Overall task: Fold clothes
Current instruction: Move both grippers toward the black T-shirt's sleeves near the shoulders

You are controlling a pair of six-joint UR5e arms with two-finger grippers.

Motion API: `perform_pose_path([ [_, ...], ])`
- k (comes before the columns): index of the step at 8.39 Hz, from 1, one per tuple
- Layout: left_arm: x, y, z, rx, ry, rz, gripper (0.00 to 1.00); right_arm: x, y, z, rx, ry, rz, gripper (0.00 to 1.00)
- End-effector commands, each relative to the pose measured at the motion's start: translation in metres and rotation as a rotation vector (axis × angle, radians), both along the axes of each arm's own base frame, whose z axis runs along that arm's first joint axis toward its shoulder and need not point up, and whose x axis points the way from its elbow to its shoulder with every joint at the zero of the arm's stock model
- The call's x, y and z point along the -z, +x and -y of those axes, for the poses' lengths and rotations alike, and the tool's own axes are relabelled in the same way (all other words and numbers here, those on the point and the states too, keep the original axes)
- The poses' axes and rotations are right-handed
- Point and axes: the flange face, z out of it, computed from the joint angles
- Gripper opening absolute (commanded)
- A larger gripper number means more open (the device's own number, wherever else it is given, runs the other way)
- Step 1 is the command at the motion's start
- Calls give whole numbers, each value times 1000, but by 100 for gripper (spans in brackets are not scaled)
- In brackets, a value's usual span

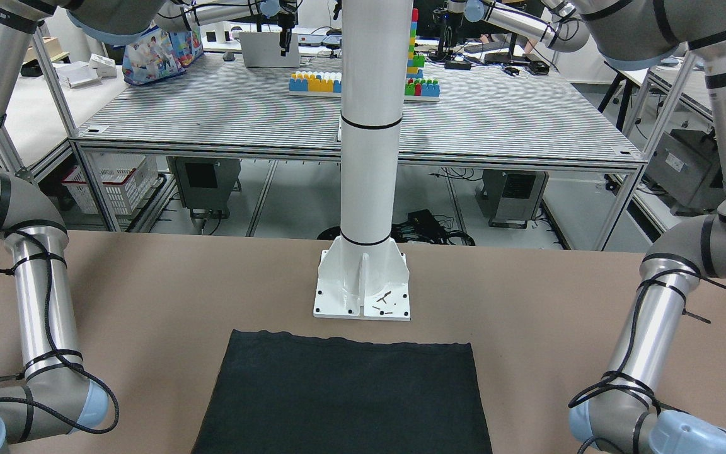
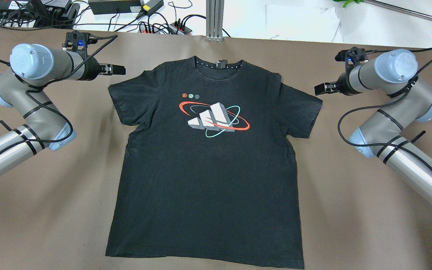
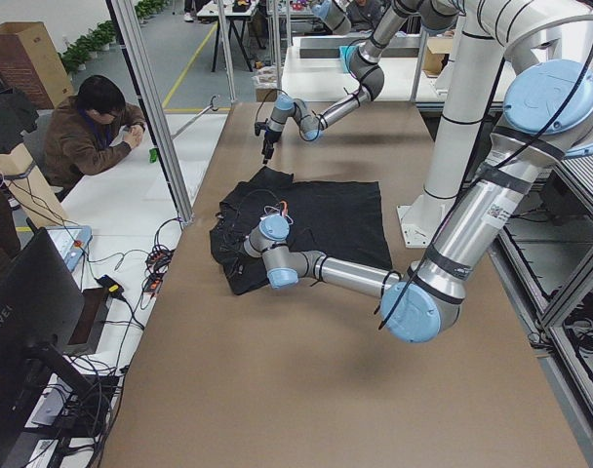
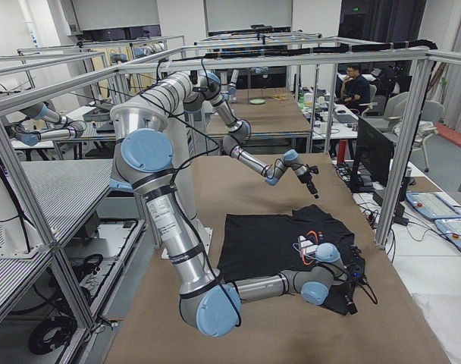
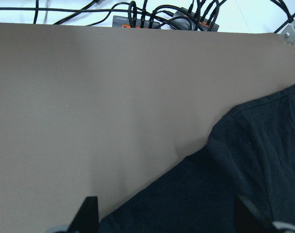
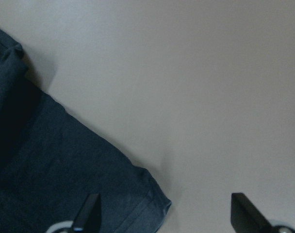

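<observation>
Two spread hands are flanking one flat shirt.
Your left hand (image 2: 121, 69) is hovering, fingers apart, just beside one sleeve of the black T-shirt (image 2: 208, 176), which is lying smoothed face-up on the brown surface (image 2: 51, 210). Your right hand (image 2: 318, 89), likewise spread, is hanging by the other sleeve, probably for matched grasps. The overhead view is showing the chest print (image 2: 215, 118), while the front-facing view is catching only the plain hem.

Brown table (image 2: 32, 210), aluminium frame (image 3: 149, 97), seated person (image 3: 87, 136) beyond.

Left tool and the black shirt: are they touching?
Apart. In the exterior right view the left tool hangs above the shirt, bare table showing between them.
</observation>
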Motion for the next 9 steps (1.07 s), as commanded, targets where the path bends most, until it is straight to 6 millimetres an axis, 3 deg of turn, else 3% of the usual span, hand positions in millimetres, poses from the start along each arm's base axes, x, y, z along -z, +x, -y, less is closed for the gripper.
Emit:
perform_pose_path([
  [1, -1, 0, 0, -2, 1, 4, 100, -11, -16, 0, -1, -9, -27, 94],
  [7, -2, -1, 0, -3, 5, 8, 100, -27, -36, -6, 11, -22, -56, 91],
  [8, -2, -1, 0, -3, 5, 8, 100, -25, -37, -6, -3, -38, -43, 70],
  [9, -3, -1, 0, -4, 5, 10, 100, -22, -39, -6, -21, -55, -28, 38],
])
